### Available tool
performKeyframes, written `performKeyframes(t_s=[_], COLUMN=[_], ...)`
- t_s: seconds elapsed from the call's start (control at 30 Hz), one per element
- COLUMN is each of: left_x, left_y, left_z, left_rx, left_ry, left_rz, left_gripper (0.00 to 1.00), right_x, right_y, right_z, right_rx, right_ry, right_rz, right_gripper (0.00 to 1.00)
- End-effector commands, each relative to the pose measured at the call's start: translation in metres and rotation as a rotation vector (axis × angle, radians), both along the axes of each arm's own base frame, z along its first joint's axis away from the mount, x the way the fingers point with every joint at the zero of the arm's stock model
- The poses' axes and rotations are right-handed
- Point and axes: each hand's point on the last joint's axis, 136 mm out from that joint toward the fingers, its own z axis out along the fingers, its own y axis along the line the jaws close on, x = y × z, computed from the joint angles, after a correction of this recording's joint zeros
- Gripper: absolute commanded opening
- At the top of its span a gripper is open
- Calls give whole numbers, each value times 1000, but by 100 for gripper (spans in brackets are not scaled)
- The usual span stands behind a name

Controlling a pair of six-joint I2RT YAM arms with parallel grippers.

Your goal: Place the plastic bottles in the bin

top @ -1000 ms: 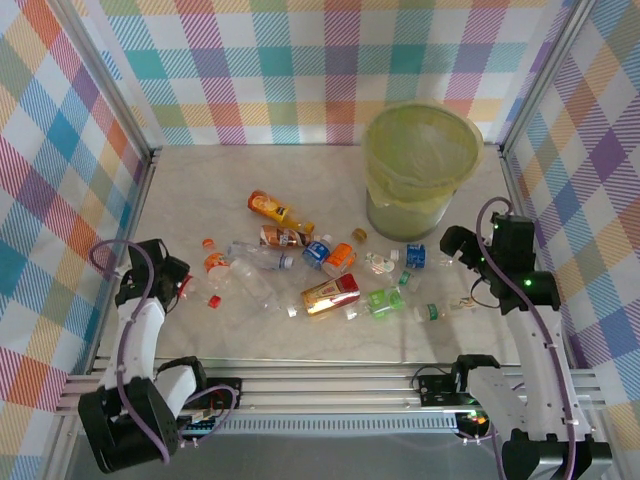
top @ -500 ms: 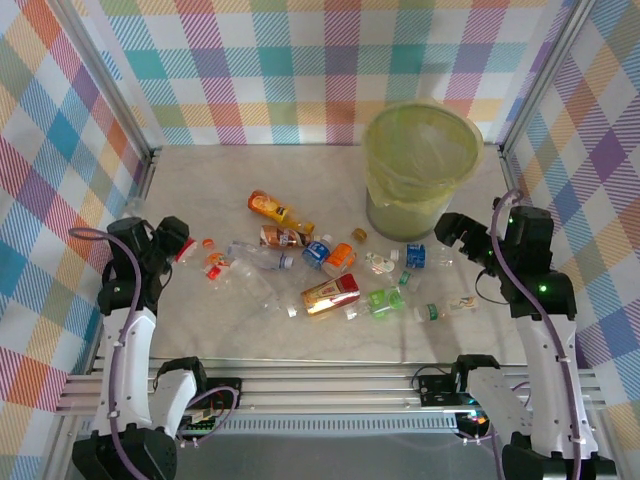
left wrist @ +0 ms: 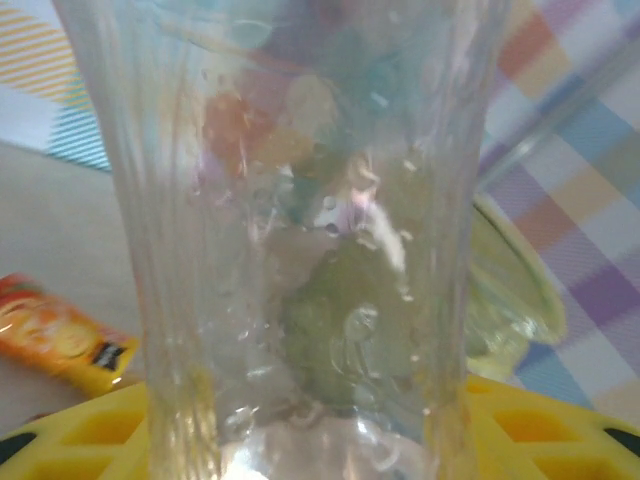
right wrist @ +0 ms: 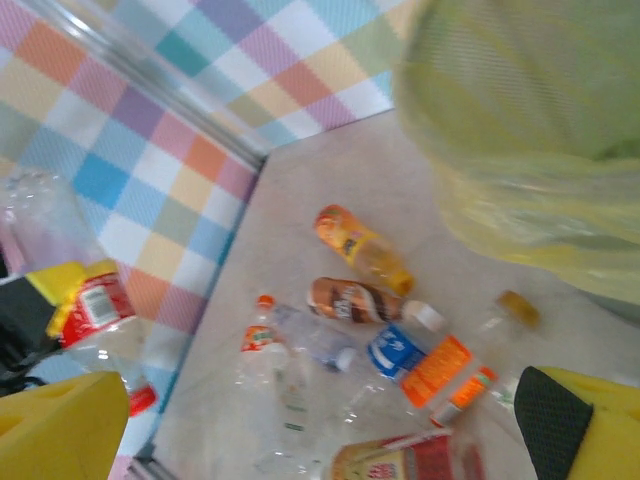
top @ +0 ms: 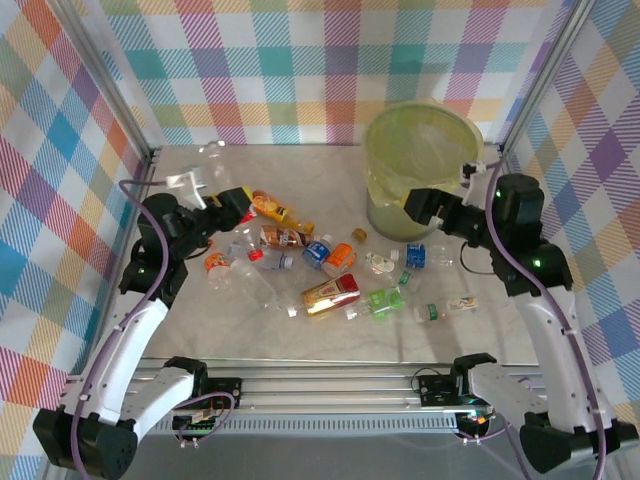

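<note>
Finds the left gripper (top: 222,200) at left centre of the top view, raised above the table (top: 200,330), jaws narrow and clamped on a clear bottle (top: 192,183) bearing a red label. Confirms the grip from the left wrist view, with the transparent body upright between the yellow fingers (left wrist: 80,440).

Locates the bin (top: 378,170) at upper right of the top view, upright on the table near the back wall (top: 300,70), lined with a yellow-green bag.

Notes the right gripper (top: 418,205) just in front of the bin's near side, jaws spread wide and empty.

Logs loose bottles lying on their sides across the middle of the table:
- orange juice bottle (top: 272,208), nearest the left gripper
- brown-labelled bottle (top: 280,237)
- blue-labelled bottle (top: 318,250)
- red-and-gold bottle (top: 330,295)
- green bottle (top: 385,300)

Cannot tell the contents of the bin through the bag.
</note>
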Motion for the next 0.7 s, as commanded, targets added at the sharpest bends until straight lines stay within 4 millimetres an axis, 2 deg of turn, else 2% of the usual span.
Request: performKeyframes(t_s=[0.0,0.23,0.37,0.67], left_x=[-18,-35,-39,-45], left_y=[-40,-98,-122,-151], left_z=[49,49,50,53], left_rx=[65,114,125,118], left_ry=[-246,-319,-329,-345], left_rz=[-190,-411,-486,-575], left_gripper=[30,30,30,30], right_x=[2,13,12,6], right_y=[33,92,119,161], right_z=[42,62,68,64], right_rx=[78,105,86,55], right_ry=[-107,-148,-178,-224], right_rz=[140,345,437,567], right_gripper=[100,100,100,100])
